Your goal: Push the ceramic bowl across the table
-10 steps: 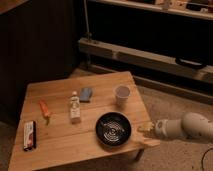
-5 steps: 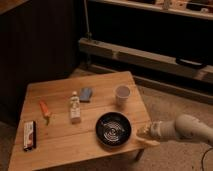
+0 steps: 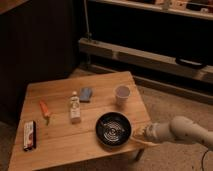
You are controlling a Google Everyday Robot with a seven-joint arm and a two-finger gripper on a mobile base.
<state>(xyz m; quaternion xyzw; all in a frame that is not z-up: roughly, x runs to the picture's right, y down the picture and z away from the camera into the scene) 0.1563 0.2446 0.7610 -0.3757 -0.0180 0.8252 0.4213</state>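
The ceramic bowl [image 3: 113, 130], black with pale rings inside, sits near the front right edge of the light wooden table [image 3: 60, 145]. My gripper [image 3: 138, 134] comes in from the right on a pale arm and is right beside the bowl's right rim, about touching it, over the table's front right corner.
On the table stand a small white cup [image 3: 122, 94], a blue cloth [image 3: 86, 93], a small bottle [image 3: 75, 108], an orange carrot-like item [image 3: 45, 110] and a flat packet [image 3: 29, 135]. Dark shelving runs along the back wall. Carpeted floor lies to the right.
My arm has mostly come down beside the bowl's rim, with only a slight shift sideways. The bowl has hardly shifted.
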